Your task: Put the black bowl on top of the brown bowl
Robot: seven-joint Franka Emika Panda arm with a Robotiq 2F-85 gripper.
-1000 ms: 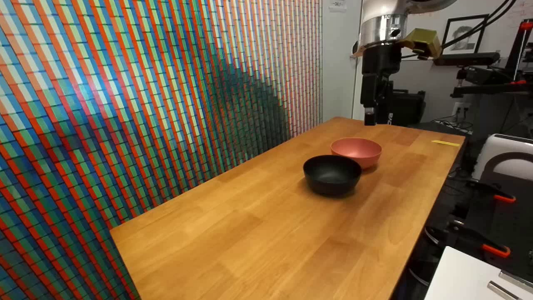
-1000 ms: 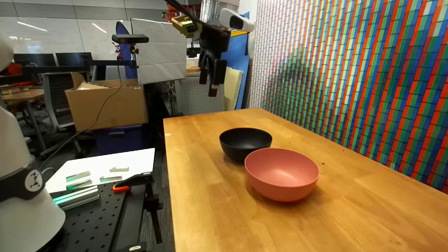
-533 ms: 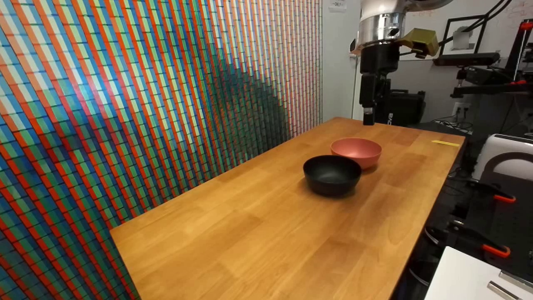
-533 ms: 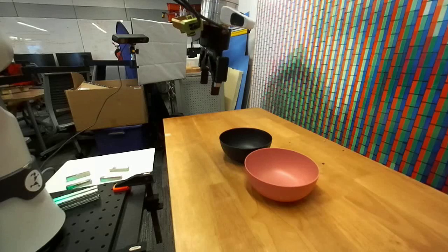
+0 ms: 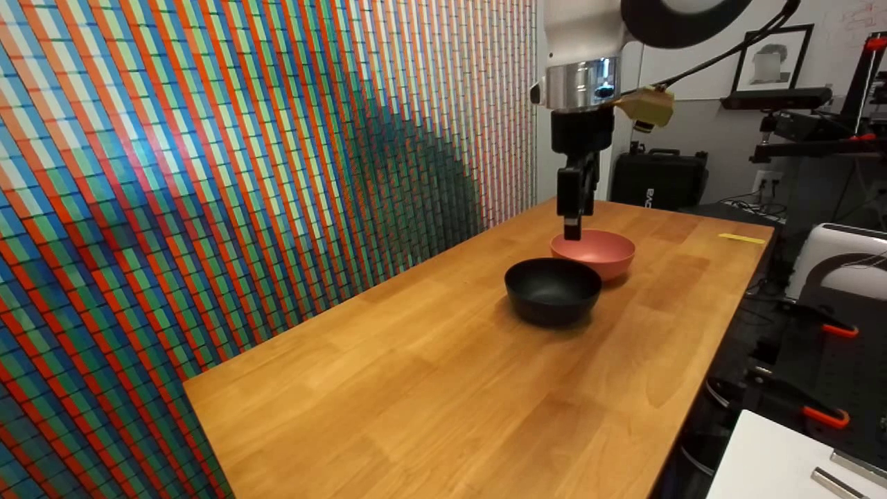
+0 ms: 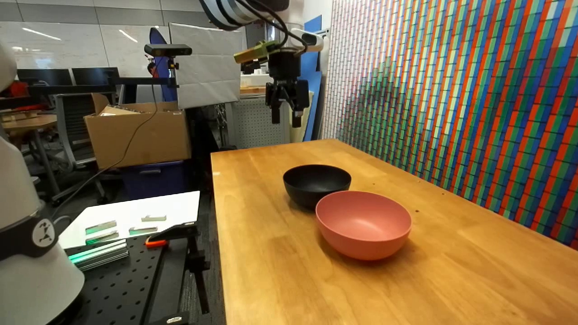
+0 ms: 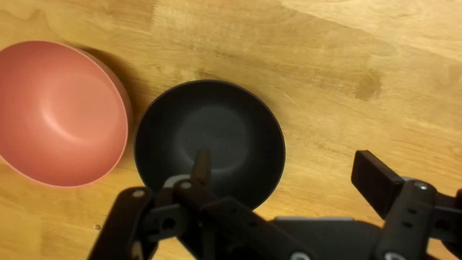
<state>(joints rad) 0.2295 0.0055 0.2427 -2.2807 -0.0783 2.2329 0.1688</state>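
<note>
The black bowl [image 5: 552, 294] stands upright on the wooden table, and it also shows in an exterior view [image 6: 307, 187] and in the wrist view [image 7: 216, 133]. The brown bowl, reddish-pink, stands close beside it, and it also shows in an exterior view [image 6: 363, 221] and at the left of the wrist view [image 7: 72, 115]. Both look empty. My gripper [image 6: 286, 118] is open and empty, above the table and pointing down. In the wrist view, the gripper [image 7: 288, 169] has one finger over the black bowl's inside and the other over bare table, with the bowl's right rim between them.
The wooden table [image 5: 416, 388] runs along a colourful tiled wall [image 5: 263, 173]. A yellow strip [image 5: 741, 238] lies at its far end. A white board [image 6: 135, 212] on a black stand is beside the table. A cardboard box [image 6: 137, 135] stands behind.
My gripper has moved down and left in an exterior view, nearer the black bowl, and has turned so both fingers show side by side in an exterior view. The bowls have not moved.
</note>
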